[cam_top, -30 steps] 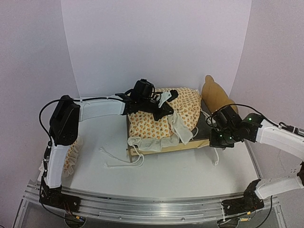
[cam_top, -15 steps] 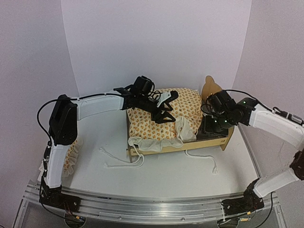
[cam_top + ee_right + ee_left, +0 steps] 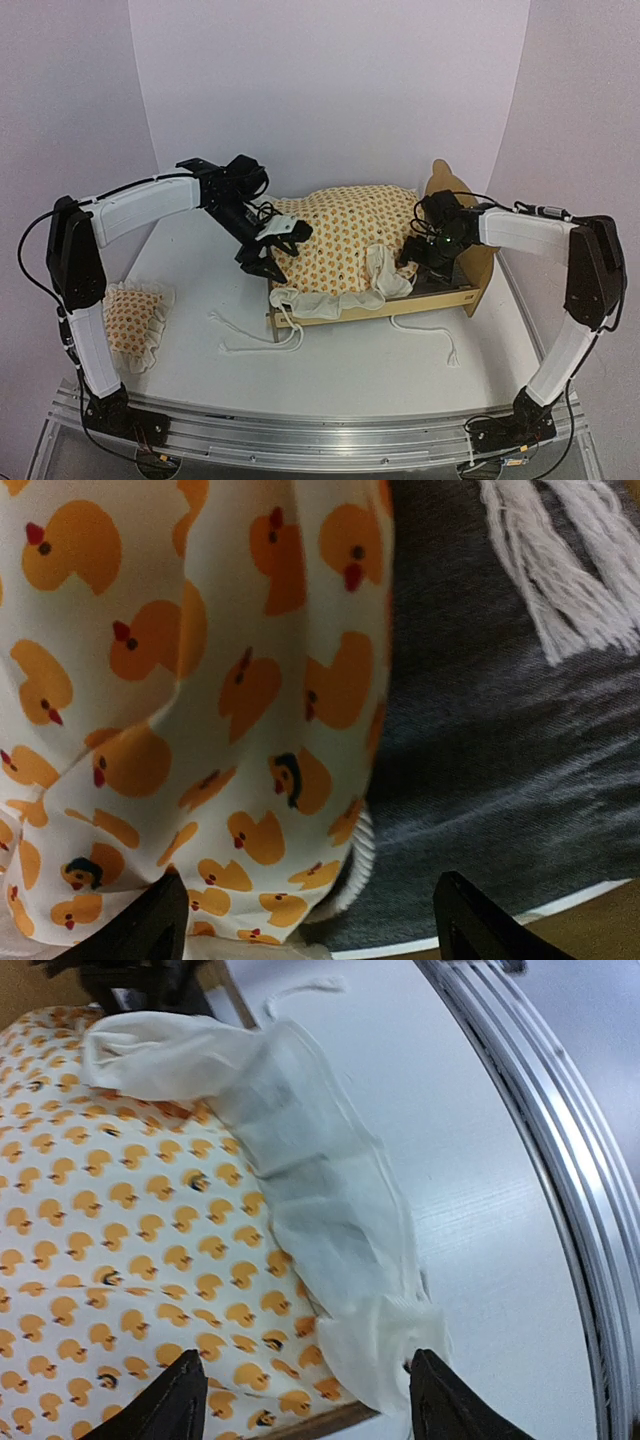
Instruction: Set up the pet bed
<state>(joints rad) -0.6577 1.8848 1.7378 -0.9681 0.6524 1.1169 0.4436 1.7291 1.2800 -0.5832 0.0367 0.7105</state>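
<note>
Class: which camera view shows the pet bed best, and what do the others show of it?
Top external: the pet bed shows its headboard and front rail, though the cushion covers most of it. The left wrist view catches a rail sliver and part of the headboard; the right wrist the dark grey base and a bit of the wooden rail.

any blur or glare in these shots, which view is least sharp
Top view: soft even light, faint shadows, the front rail looks bowed, likely lens distortion. Left wrist view: least sharp, blurred by motion, glare along the rail. Right wrist view: so close that the duck print and grey bed base look soft, the fingers dark shapes.
</note>
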